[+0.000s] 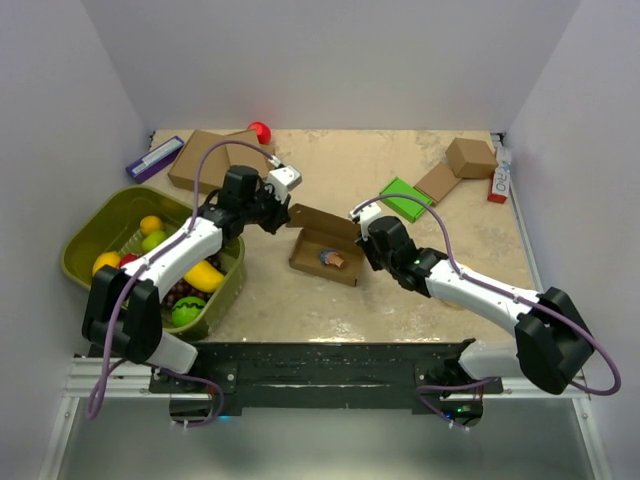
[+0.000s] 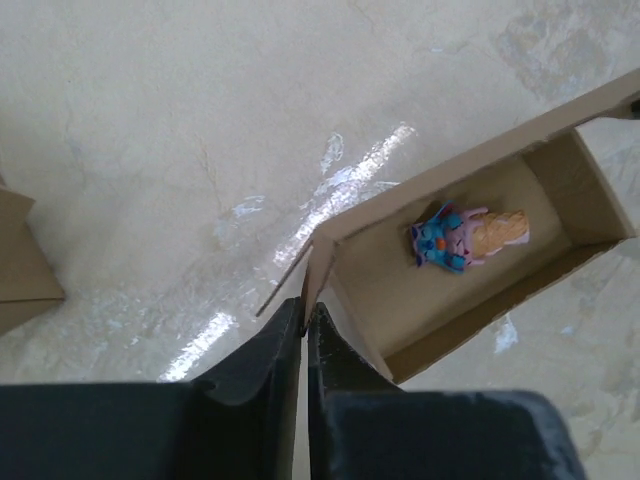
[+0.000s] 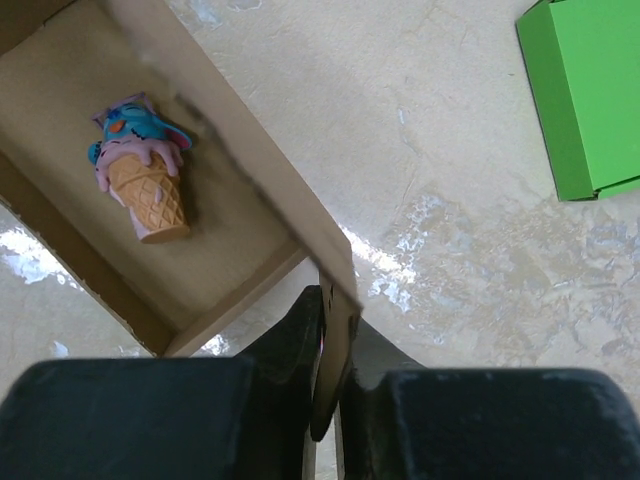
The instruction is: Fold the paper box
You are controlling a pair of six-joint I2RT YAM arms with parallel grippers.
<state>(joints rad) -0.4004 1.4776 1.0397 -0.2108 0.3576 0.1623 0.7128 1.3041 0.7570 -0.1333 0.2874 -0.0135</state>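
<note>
Top external view: a brown corrugated cardboard mailer box (image 1: pixel 308 250) lies open, central on the worktop (image 1: pixel 350 170), holding a toy ice-cream cone (image 2: pixel 468 237). The left fingers (image 2: pixel 265 350) pinch its end flap, the right fingers (image 3: pixel 290 345) its lid edge.

Open table (image 1: pixel 340 160) lies behind and before the paper box (image 1: pixel 312 250); the fruit basket (image 1: pixel 75 245) blocks the left, a green box (image 1: pixel 405 198) stands near its right rear

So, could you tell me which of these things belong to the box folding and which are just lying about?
In the job: paper box, left gripper, right gripper, both pinching its edges.
Lying about: ice-cream toy inside the box, fruit basket, green box, red ball, stacked brown boxes, small brown box.
</note>
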